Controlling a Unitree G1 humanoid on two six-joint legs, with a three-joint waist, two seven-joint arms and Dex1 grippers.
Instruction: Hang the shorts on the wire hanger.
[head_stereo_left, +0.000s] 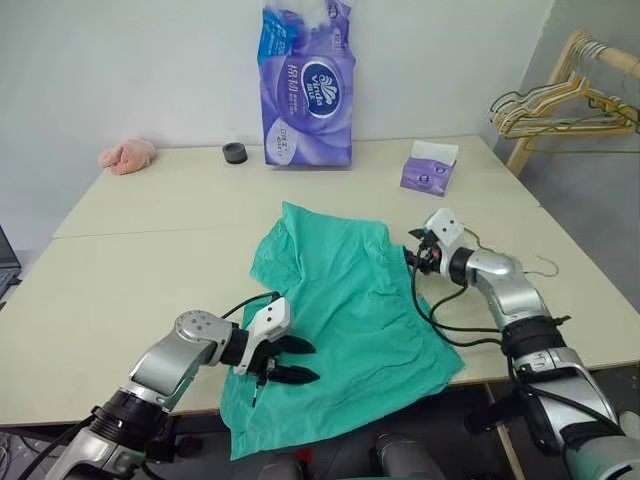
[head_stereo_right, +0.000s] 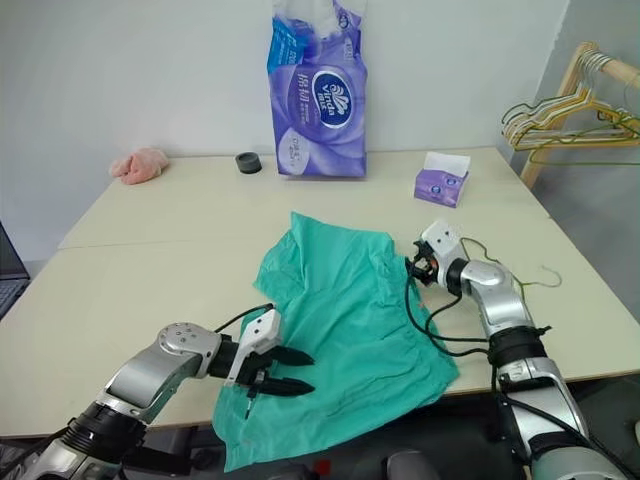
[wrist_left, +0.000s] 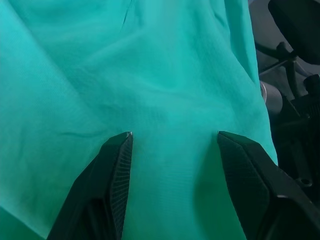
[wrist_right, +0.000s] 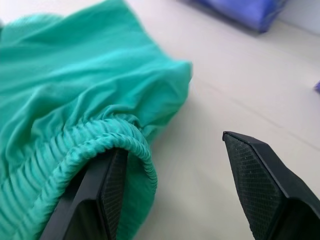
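Teal shorts (head_stereo_left: 350, 310) lie flat on the surface (head_stereo_left: 130, 250); left tool (head_stereo_left: 290, 361) spread above hem; right tool (head_stereo_left: 417, 252) spread at waistband (wrist_right: 95, 145), one finger beneath; closing may pinch a single layer.

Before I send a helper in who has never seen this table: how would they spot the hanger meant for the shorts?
Start at the table and find the teal shorts at its near edge. The hanger lies flat on the table past the right arm beside them: thin bare wire, its hook at the right, unlike the hangers on the wooden rack off the table.
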